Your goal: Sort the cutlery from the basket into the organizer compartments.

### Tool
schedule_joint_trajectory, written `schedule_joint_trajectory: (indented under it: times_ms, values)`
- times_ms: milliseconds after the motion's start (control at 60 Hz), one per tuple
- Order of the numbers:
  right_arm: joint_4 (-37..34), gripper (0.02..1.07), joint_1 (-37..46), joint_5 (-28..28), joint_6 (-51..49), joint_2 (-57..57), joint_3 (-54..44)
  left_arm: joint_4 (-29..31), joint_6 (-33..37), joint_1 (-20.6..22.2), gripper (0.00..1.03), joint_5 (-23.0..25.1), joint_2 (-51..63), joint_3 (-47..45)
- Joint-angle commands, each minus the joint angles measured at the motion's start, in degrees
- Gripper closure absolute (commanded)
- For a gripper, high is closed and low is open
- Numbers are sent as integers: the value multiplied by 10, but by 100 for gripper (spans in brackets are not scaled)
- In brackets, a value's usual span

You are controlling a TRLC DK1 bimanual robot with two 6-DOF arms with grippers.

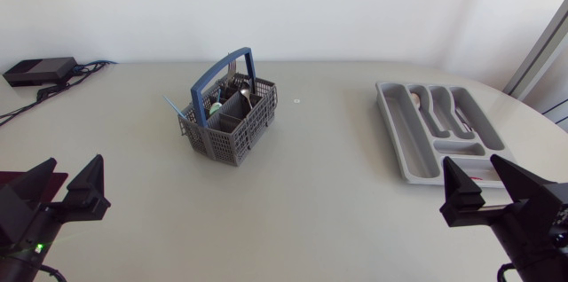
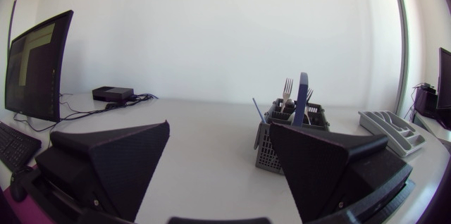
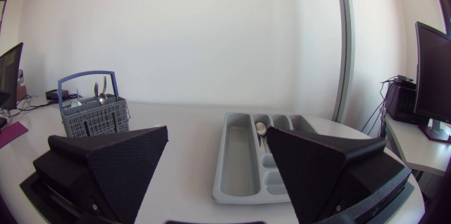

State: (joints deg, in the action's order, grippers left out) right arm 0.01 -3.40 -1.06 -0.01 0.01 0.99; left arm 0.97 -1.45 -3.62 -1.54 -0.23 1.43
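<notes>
A grey cutlery basket [image 1: 232, 118] with a blue handle stands left of the table's middle, holding several pieces of cutlery; a fork sticks up from the basket [image 2: 289, 122] in the left wrist view. The grey organizer [image 1: 435, 129] lies at the right with a spoon [image 1: 416, 100] and some cutlery in its far compartments. My left gripper [image 1: 64, 191] rests open at the near left edge, well short of the basket. My right gripper [image 1: 485, 184] rests open at the near right, just in front of the organizer [image 3: 246, 157]. The basket [image 3: 93, 115] shows beyond my right gripper's one finger. Both grippers hold nothing.
A small black box [image 1: 40, 70] with cables lies at the far left corner. A tiny white speck [image 1: 296, 100] lies between basket and organizer. A dark red flat thing [image 1: 22, 180] lies under my left arm.
</notes>
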Motion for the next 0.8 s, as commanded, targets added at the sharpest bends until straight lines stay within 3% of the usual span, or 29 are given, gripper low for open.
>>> schedule_joint_trajectory:
  times_ms: [0, 783]
  values:
    - [-5, 6, -5, 4, 2, 3, -11, -1, -4, 3, 5, 5, -3, -13]
    - [11, 7, -46, -10, 5, 10, -2, -16, -2, 15, 6, 4, 1, 8]
